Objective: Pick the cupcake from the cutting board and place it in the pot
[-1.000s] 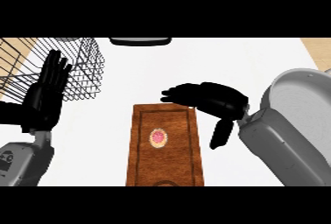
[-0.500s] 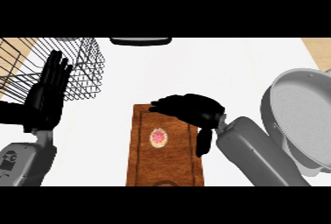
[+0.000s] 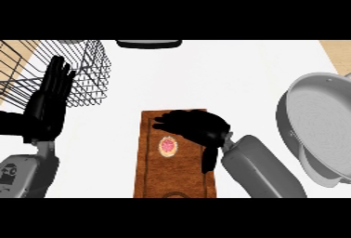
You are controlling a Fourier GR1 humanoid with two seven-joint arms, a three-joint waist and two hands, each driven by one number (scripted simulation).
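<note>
Right hand (image 3: pixel 195 126) is hovering open over the cutting board (image 3: pixel 154 181), gripping nothing.
Cupcake (image 3: pixel 168 146) is lying on the board, just beside the fingers (image 3: pixel 165 124); pot (image 3: pixel 322 116) is sitting well apart at right on the worktop (image 3: pixel 226 79).

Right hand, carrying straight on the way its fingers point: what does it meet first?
The right hand points to the view's left over the far end of the cutting board. It would likely miss the cupcake, cross white counter, and first meet the resting left hand; depth unclear.

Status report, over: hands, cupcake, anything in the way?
Left hand open, resting left. Right hand open over cutting board, cupcake ungrasped. Nothing blocking route to pot.
</note>
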